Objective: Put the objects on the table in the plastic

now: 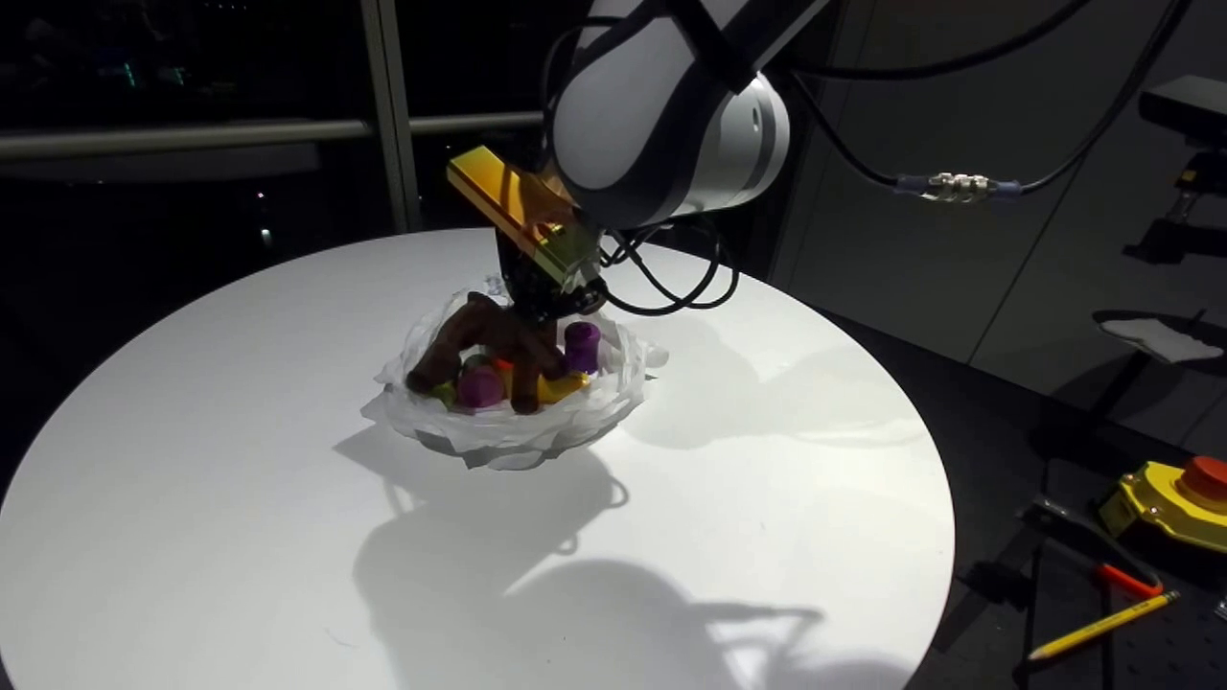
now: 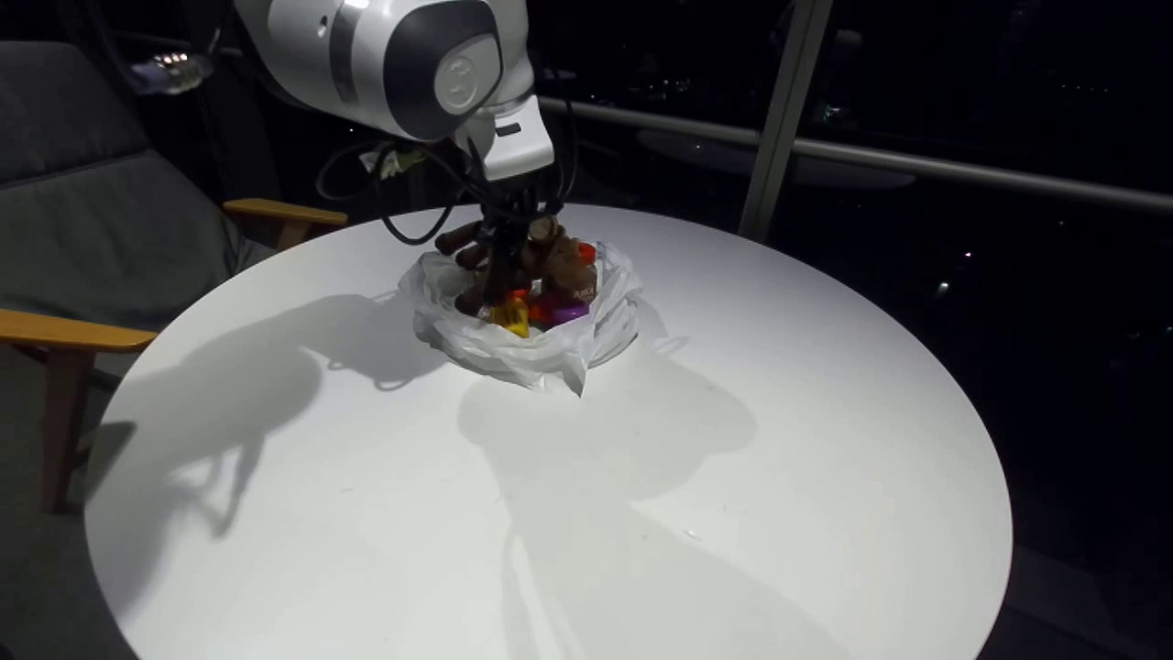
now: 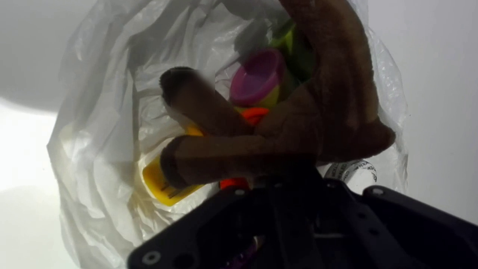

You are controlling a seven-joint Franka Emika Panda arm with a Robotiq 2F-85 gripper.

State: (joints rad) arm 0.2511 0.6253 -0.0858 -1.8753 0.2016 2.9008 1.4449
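Note:
The brown plush toy [image 3: 343, 93] lies across the top of the plastic [image 3: 101, 164], a wrinkled white bag with its mouth spread wide on the white table [image 1: 220, 498]. My gripper [image 3: 289, 173] reaches down into the bag and is shut on the toy's body; its dark fingertips are hard to make out. Partly covered by the toy are a pink-lidded cup [image 3: 255, 78], a green object [image 3: 298, 52], a yellow can [image 3: 160, 185], an orange object [image 3: 255, 115] and a white lettered cap [image 3: 362, 177]. A purple can [image 1: 582, 347] stands inside the bag beside the gripper.
A window with a metal rail [image 2: 962, 174] runs behind the table. A chair with wooden armrests [image 2: 73, 330] stands close to the table's edge. Off the table are a yellow box with a red button [image 1: 1174, 503] and a pencil [image 1: 1102, 628].

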